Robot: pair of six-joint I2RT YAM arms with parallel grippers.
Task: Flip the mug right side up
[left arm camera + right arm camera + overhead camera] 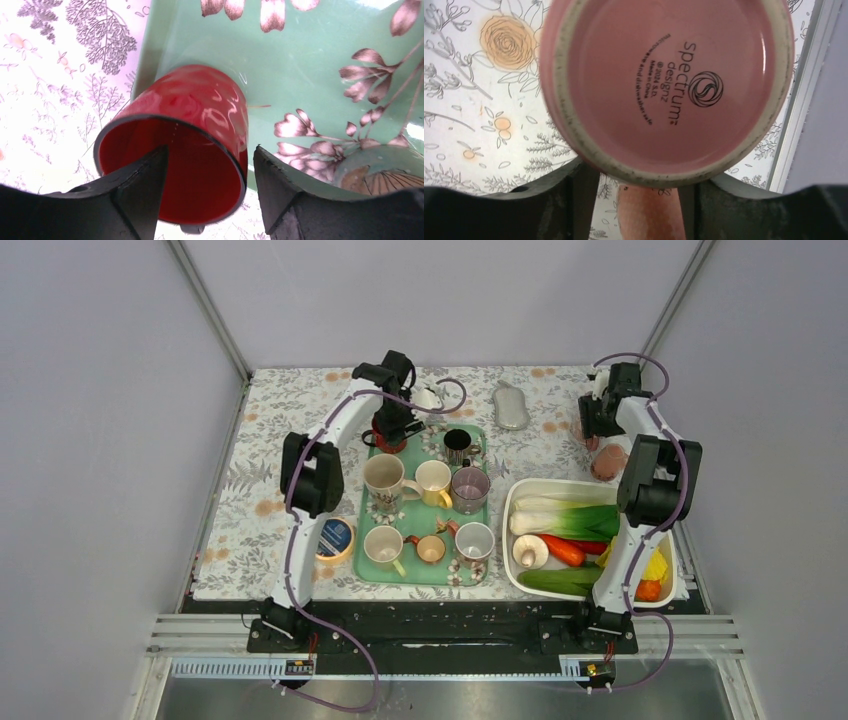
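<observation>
A pink mug [664, 85] stands upside down on the floral cloth at the back right; its base with printed text faces the right wrist camera. It also shows in the top view [607, 462]. My right gripper [640, 200] is open, with its fingers on either side of the mug's handle [649, 215] and a gap on the left side only. It is at the back right in the top view [598, 430]. A red mug [200, 110] sits mouth up and tilted at the green tray's far left corner. My left gripper [210, 165] is open, one finger inside the mug and one outside its wall.
The green floral tray [357, 570] holds several upright mugs. A white tub [515, 500] of vegetables stands at the right front. A blue tape roll [336, 537] lies left of the tray. A grey case [511, 405] lies at the back.
</observation>
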